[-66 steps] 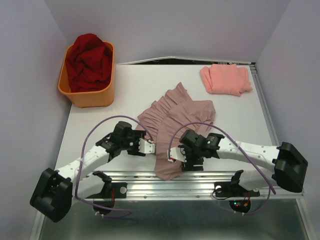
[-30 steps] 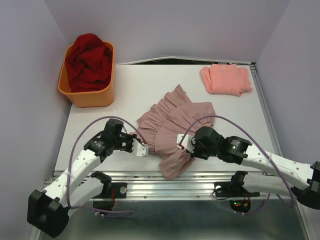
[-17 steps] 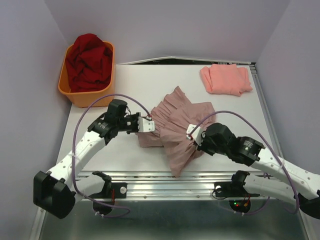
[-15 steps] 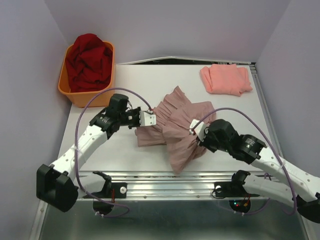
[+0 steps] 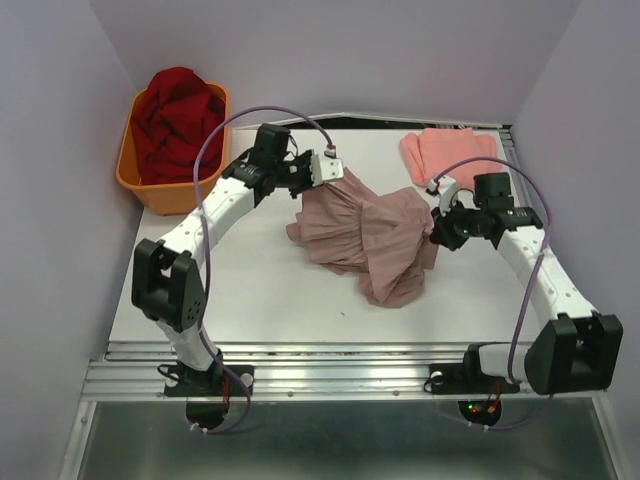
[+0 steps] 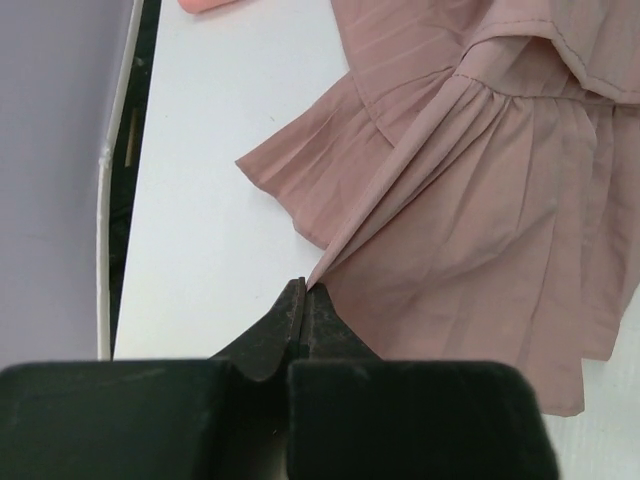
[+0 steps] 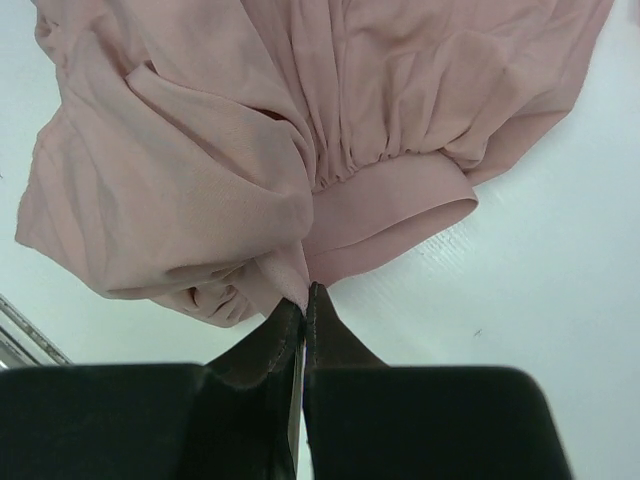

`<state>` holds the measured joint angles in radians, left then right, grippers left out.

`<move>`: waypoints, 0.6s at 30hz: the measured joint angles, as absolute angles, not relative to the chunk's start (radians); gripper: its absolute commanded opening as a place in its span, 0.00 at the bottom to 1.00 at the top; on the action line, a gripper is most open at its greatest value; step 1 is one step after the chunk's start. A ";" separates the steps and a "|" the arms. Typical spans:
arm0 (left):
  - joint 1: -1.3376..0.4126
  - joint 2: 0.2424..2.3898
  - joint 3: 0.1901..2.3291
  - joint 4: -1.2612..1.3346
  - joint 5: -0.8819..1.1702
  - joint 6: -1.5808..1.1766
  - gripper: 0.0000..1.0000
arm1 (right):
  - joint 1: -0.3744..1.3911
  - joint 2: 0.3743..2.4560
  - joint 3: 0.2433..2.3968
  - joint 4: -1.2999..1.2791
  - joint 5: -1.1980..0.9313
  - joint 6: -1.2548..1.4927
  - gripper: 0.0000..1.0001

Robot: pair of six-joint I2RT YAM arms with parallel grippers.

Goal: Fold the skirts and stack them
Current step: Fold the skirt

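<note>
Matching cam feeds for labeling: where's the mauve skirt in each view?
Top external: mauve skirt mid-table, held between both arms.
Left wrist: mauve skirt fills the right side, its edge pinched in the left gripper.
Right wrist: mauve skirt fills the top, a fold pinched in the right gripper.
Shared landmark: the white table beneath it.

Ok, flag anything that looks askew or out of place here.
Only the mauve skirt: it is bunched and lopsided between the left gripper and right gripper, each shut on an edge, and sags onto the table. The salmon skirt lies folded; nothing looks spilled or torn.
</note>
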<state>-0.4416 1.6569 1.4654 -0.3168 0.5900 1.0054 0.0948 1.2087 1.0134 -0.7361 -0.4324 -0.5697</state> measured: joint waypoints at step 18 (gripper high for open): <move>-0.442 2.289 1.860 -0.094 0.435 0.776 0.32 | -0.065 1.980 1.389 -0.795 -0.760 -0.672 0.01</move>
